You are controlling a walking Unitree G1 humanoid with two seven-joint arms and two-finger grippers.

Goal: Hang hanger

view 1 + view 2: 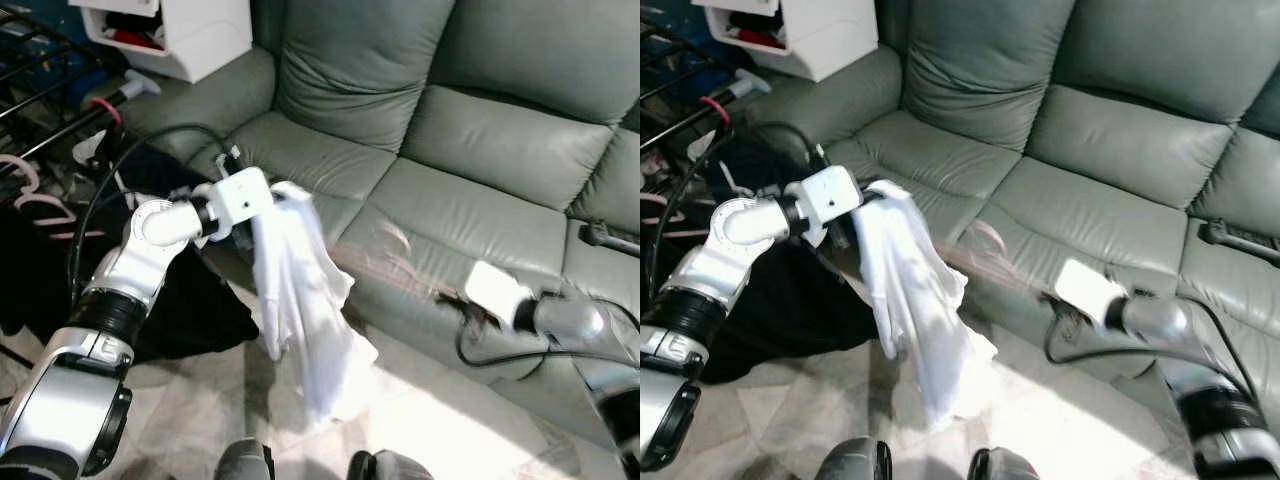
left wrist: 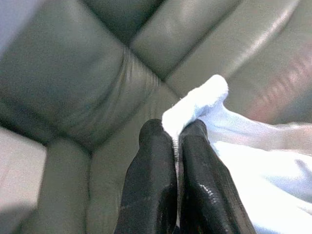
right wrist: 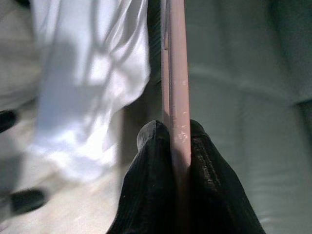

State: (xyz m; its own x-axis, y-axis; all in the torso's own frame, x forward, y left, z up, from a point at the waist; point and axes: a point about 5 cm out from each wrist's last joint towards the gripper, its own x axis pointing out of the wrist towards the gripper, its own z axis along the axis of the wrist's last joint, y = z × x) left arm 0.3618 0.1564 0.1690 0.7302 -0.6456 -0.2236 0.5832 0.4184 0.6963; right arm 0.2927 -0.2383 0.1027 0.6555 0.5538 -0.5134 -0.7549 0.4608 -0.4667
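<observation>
Both feet (image 1: 245, 462) showed at the lower edge of the head views, on pale tiled floor (image 1: 450, 430). My left gripper (image 2: 176, 134) was raised in front of the grey-green sofa (image 1: 480, 130), its two black fingers (image 2: 151, 180) pinched together on a fold of a white garment (image 1: 295, 300); the cloth hung from that grip down towards the floor, just in front of the seat edge. My right gripper (image 3: 171, 131) was clamped on a pink hanger (image 3: 178, 73), seen edge-on in the wrist view. In the head views the hanger (image 1: 385, 258) was a blurred pink streak reaching from the right gripper towards the garment; I could not tell whether they touched. Noted a dark drying rack (image 1: 50, 90) at far left with pink hangers (image 1: 30, 195) on it, and a white storage unit (image 1: 175, 30) behind the sofa arm.
</observation>
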